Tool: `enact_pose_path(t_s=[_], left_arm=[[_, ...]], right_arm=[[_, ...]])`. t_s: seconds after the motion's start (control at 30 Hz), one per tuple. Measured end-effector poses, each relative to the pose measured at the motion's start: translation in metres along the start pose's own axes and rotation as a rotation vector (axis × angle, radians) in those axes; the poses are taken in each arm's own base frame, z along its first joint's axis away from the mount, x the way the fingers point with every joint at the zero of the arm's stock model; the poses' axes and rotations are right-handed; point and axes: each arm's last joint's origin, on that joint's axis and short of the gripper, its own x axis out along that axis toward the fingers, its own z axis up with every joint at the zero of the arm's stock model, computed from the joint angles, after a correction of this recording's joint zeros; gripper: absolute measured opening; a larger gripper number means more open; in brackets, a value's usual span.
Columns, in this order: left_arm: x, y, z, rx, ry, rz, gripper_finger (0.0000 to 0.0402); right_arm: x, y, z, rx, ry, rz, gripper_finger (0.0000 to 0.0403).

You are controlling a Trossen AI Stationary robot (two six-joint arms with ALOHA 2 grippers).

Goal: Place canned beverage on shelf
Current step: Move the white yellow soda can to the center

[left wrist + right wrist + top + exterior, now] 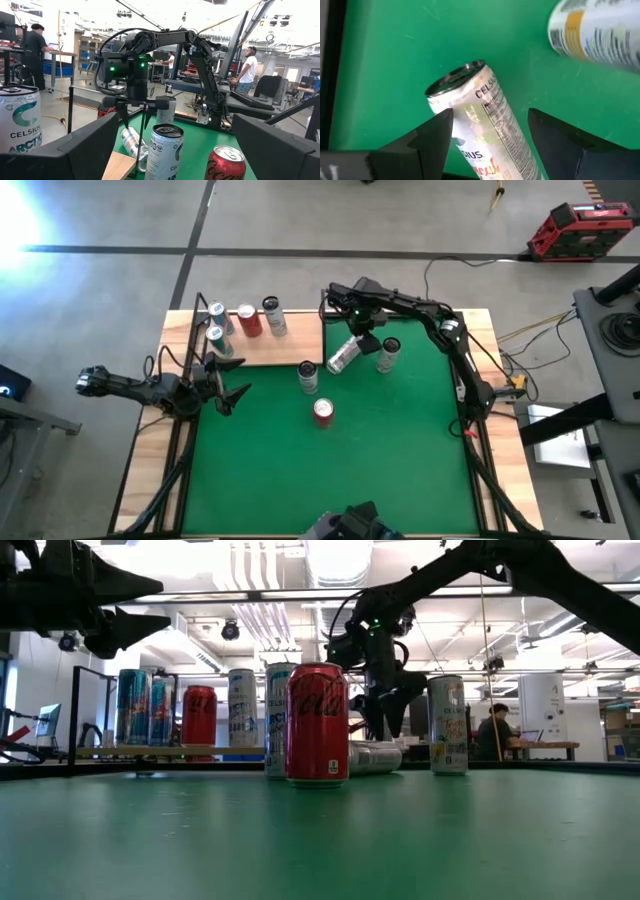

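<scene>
A silver can (343, 356) lies on its side on the green mat (400, 450), just off the shelf's right end. My right gripper (357, 335) hangs over it, pointing down and open; in the right wrist view the lying can (480, 115) shows between and below the two fingers, untouched. The low view shows a small gap between the fingertips and the can (378, 756). The light-wood shelf (290, 345) at the table's far left carries several upright cans. My left gripper (228, 385) waits open at the table's left edge, beside the shelf's near edge.
Three cans stand upright on the mat: a silver one (307, 376) by the shelf's near right corner, a red one (323, 412) nearer the front, and another silver one (388, 354) right of the lying can. The mat's near half is bare. People are in the room behind.
</scene>
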Motion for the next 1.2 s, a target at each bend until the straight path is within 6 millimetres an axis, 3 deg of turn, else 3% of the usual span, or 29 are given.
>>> enact_pose_path(t_s=[0.17,0.37,0.53,0.73,0.9,1.07,1.2], left_arm=[[0.000,0.000,0.000,0.000,0.000,0.000,0.0375],[0.000,0.000,0.000,0.000,0.000,0.000,0.0375],[0.000,0.000,0.000,0.000,0.000,0.000,0.0375],[0.000,0.000,0.000,0.000,0.000,0.000,0.0375],[0.000,0.000,0.000,0.000,0.000,0.000,0.0375],[0.000,0.000,0.000,0.000,0.000,0.000,0.0375],[0.000,0.000,0.000,0.000,0.000,0.000,0.0375]], right_arm=[[-0.021,0.000,0.006,-0.080,0.032,0.047,0.0249],[-0.065,-0.023,0.021,-0.262,0.028,0.083,0.0249],[-0.100,-0.056,0.025,-0.527,-0.070,0.153,0.0249],[-0.127,-0.114,0.011,-0.770,-0.277,0.258,0.0249],[-0.127,-0.176,0.000,-0.930,-0.506,0.371,0.0249],[-0.100,-0.231,-0.002,-0.963,-0.688,0.480,0.0249],[-0.072,-0.258,-0.002,-0.980,-0.774,0.541,0.0249]])
